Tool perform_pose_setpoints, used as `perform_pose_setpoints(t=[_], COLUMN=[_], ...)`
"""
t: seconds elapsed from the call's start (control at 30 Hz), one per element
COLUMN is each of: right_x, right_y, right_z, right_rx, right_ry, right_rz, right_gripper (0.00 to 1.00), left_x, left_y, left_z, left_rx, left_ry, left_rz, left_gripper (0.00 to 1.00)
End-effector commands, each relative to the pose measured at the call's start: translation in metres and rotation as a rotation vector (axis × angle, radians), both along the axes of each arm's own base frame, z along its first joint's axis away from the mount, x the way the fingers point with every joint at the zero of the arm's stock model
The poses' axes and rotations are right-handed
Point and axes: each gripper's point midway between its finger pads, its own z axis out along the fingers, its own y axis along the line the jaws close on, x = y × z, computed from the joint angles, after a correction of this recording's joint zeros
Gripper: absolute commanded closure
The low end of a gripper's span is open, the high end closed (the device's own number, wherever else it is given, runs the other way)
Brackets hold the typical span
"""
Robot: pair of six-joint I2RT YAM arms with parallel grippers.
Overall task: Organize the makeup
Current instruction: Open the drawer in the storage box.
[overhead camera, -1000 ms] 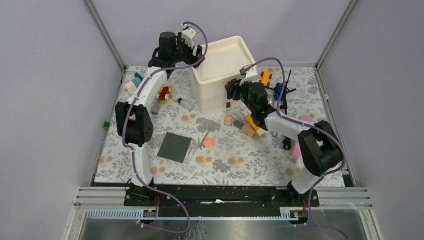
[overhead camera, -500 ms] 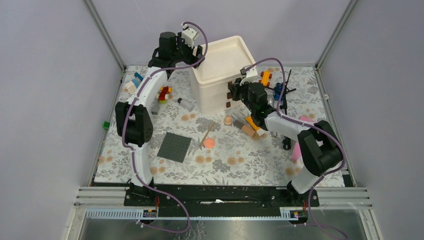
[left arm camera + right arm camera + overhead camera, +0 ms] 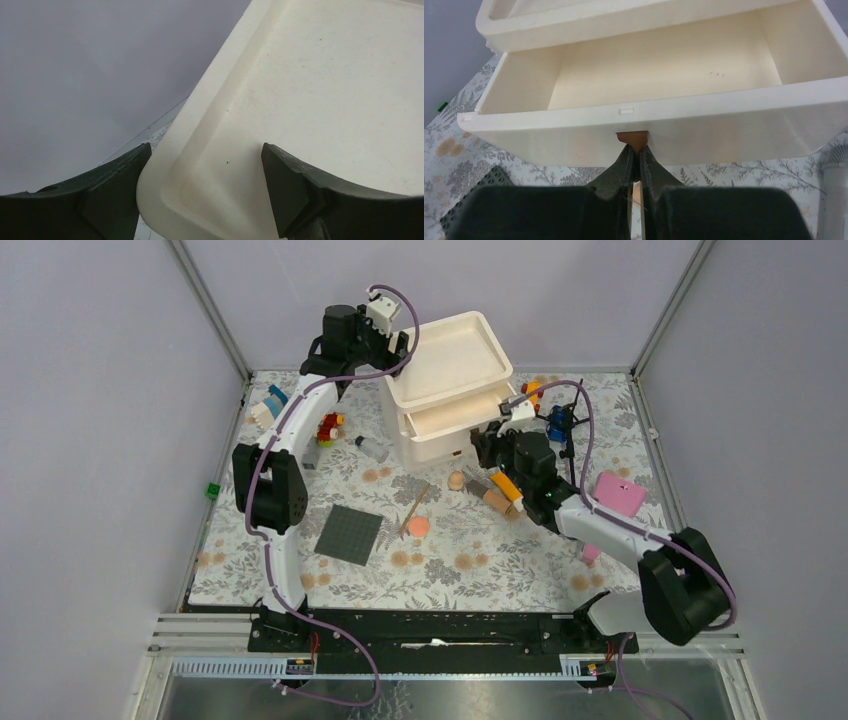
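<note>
**Makeup.** Lying loose on the flowered table (image 3: 450,562), in front of the white drawer unit (image 3: 425,435):
- orange tube (image 3: 505,485) and beige tube (image 3: 495,501), lying side by side just below the right arm
- pink disc (image 3: 418,526), lying just beside a thin brush (image 3: 414,508)
- paler egg-shaped sponge, standing near the unit's foot
- clear bottle (image 3: 373,448), lying on its side to the unit's left

Nothing showing inside the open drawer (image 3: 724,125).

**Handling, judging by looks.**
- Likely weighing little throughout.
- Tubes: probably giving slightly under pressure and rolling if nudged, so taking hold across the middle of the body.
- Bottle: probably hard and slick, so gripping across the body, near the cap.
- Disc: lying flat and low, calling for an edge-to-edge pinch.
- Brush: thin, so needing the fingers closing right at table level, mid-handle.

**Grippers.**
- Right gripper (image 3: 636,156): pinching the brown tab (image 3: 632,137) at the drawer's front.
- Left gripper (image 3: 205,150): standing spread about a corner of the unit's top tray (image 3: 325,75). Not possible telling whether touching it.

**Views.**
- Right wrist view: showing the pinch on the tab and the bare drawer floor close up, the pinch too small for making out from above.
- Top view: showing the whole spread of makeup, largely missing from both wrist views.
- Left wrist view: showing only the tray corner and the wall.
</note>
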Motion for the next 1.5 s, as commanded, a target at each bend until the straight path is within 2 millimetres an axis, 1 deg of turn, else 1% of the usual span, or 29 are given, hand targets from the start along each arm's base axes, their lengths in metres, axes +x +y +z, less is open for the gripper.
perform_pose_setpoints(t=[0.0, 0.07, 0.3, 0.4, 0.5, 0.53, 0.57, 0.6, 0.67, 0.73, 0.8, 0.87, 0.93, 1.0, 1.07, 1.13, 1.23, 1.3, 1.33, 1.4, 1.43, 1.47], right_x=[-0.023, -0.035, -0.064, -0.070, -0.071, -0.071, -0.071, -0.070, -0.070, -0.070, -0.071, -0.074, -0.077, -0.080, -0.082, -0.084, -0.087, -0.090, -0.092, -0.094, -0.096, -0.097], right_y=[-0.012, -0.017, -0.028, -0.030, -0.031, -0.032, -0.032, -0.034, -0.037, -0.041, -0.044, -0.048, -0.052, -0.057, -0.063, -0.072, -0.087, -0.092, -0.094, -0.096, -0.097, -0.098], right_z=[0.025, 0.018, 0.013, 0.012, 0.012, 0.013, 0.015, 0.017, 0.019, 0.023, 0.028, 0.032, 0.037, 0.040, 0.042, 0.044, 0.043, 0.041, 0.040, 0.039, 0.039, 0.037], right_rx=[0.056, 0.053, 0.055, 0.068, 0.065, 0.064, 0.062, 0.057, 0.043, 0.032, 0.026, 0.020, 0.020, 0.020, 0.019, 0.019, 0.015, 0.002, -0.001, -0.004, -0.003, -0.005], right_ry=[-0.039, -0.022, 0.021, 0.027, 0.026, 0.023, 0.018, 0.012, 0.002, -0.008, -0.018, -0.025, -0.035, -0.042, -0.044, -0.040, -0.010, 0.003, 0.008, 0.023, 0.032, 0.042], right_rz=[-0.047, -0.050, -0.046, -0.045, -0.045, -0.048, -0.050, -0.056, -0.070, -0.079, -0.085, -0.093, -0.100, -0.111, -0.133, -0.167, -0.239, -0.255, -0.258, -0.261, -0.264, -0.268], right_gripper=[1.00, 1.00, 1.00, 1.00, 1.00, 0.94, 0.84, 0.75, 0.61, 0.53, 0.48, 0.46, 0.45, 0.43, 0.42, 0.40, 0.36, 0.35, 0.34, 0.33, 0.32, 0.32], left_x=[-0.042, -0.042, -0.044, -0.044, -0.045, -0.045, -0.044, -0.043, -0.040, -0.040, -0.041, -0.042, -0.042, -0.042, -0.043, -0.046, -0.059, -0.071, -0.077, -0.089, -0.099, -0.106], left_y=[-0.014, -0.015, -0.018, -0.021, -0.023, -0.023, -0.024, -0.024, -0.026, -0.028, -0.029, -0.029, -0.030, -0.029, -0.023, -0.012, 0.010, 0.026, 0.034, 0.054, 0.063, 0.072], left_z=[-0.107, -0.108, -0.106, -0.104, -0.099, -0.097, -0.094, -0.087, -0.072, -0.057, -0.039, -0.021, 0.003, 0.032, 0.062, 0.088, 0.115, 0.121, 0.113, 0.111, 0.112, 0.105], left_rx=[0.103, 0.104, 0.110, 0.103, 0.096, 0.092, 0.087, 0.074, 0.044, 0.017, -0.010, -0.038, -0.088, -0.149, -0.216, -0.278, -0.365, -0.412, -0.424, -0.465, -0.487, -0.504], left_ry=[0.318, 0.318, 0.312, 0.311, 0.307, 0.306, 0.301, 0.294, 0.282, 0.267, 0.247, 0.227, 0.211, 0.192, 0.171, 0.149, 0.116, 0.102, 0.115, 0.126, 0.132, 0.154], left_rz=[-0.068, -0.065, -0.062, -0.062, -0.064, -0.060, -0.055, -0.045, -0.033, -0.031, -0.024, -0.016, -0.002, 0.015, 0.052, 0.099, 0.195, 0.255, 0.294, 0.388, 0.436, 0.493], left_gripper=[0.19, 0.19, 0.19, 0.18, 0.18, 0.17, 0.16, 0.15, 0.11, 0.06, 0.02, 0.01, 0.01, 0.01, 0.01, 0.01, 0.01, 0.01, 0.01, 0.01, 0.01, 0.01])
